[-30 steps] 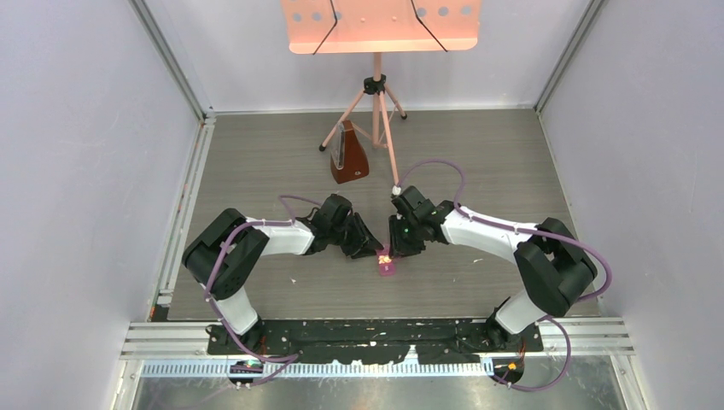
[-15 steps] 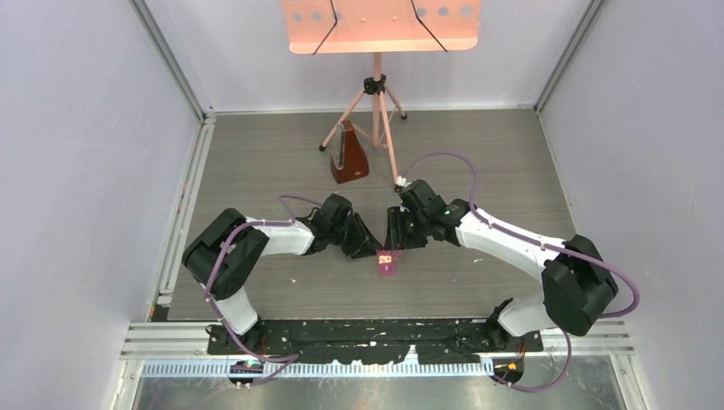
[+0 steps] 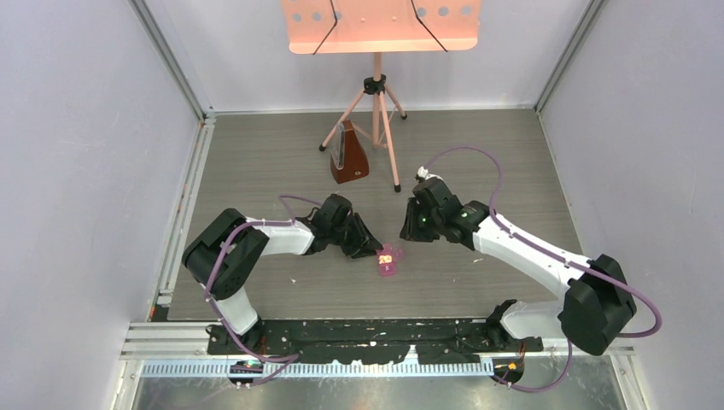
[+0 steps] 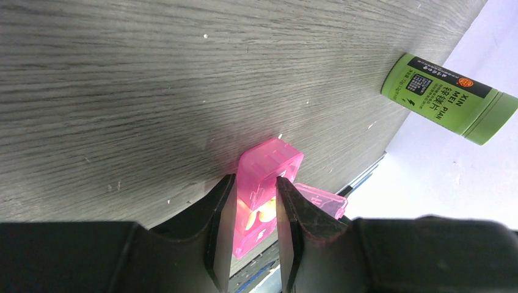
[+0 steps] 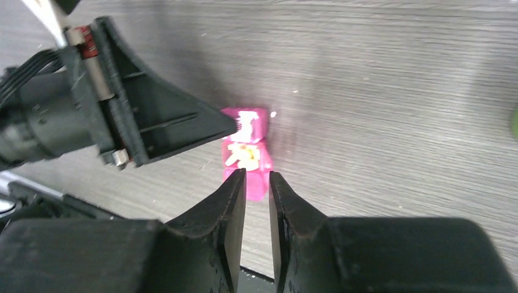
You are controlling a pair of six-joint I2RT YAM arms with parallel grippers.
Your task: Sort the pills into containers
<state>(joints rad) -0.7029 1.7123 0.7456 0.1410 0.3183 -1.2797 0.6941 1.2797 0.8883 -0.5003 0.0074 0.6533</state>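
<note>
The pink pill box (image 3: pixel 388 260) lies on the grey table between the two arms. My left gripper (image 3: pixel 376 250) is shut on it. In the left wrist view the fingers clamp the sides of the box (image 4: pixel 269 165), and one lid (image 4: pixel 321 198) stands open. Orange-yellow pills (image 4: pixel 259 215) lie in the open compartment between the fingers. They also show in the right wrist view (image 5: pixel 244 157) inside the box (image 5: pixel 255 183). My right gripper (image 3: pixel 409 237) hovers to the right of the box and apart from it. Its jaws (image 5: pixel 256 174) are a narrow gap apart and hold nothing.
A green cylindrical bottle (image 4: pixel 449 97) stands upright to the right of the box. A brown metronome (image 3: pixel 348 154) and a music stand's tripod (image 3: pixel 376 111) stand at the back. White specks dot the table. The table's near edge is close in front of the box.
My right gripper has drawn back from over the box, to the right and slightly away. The left gripper and the box have stayed in place.
</note>
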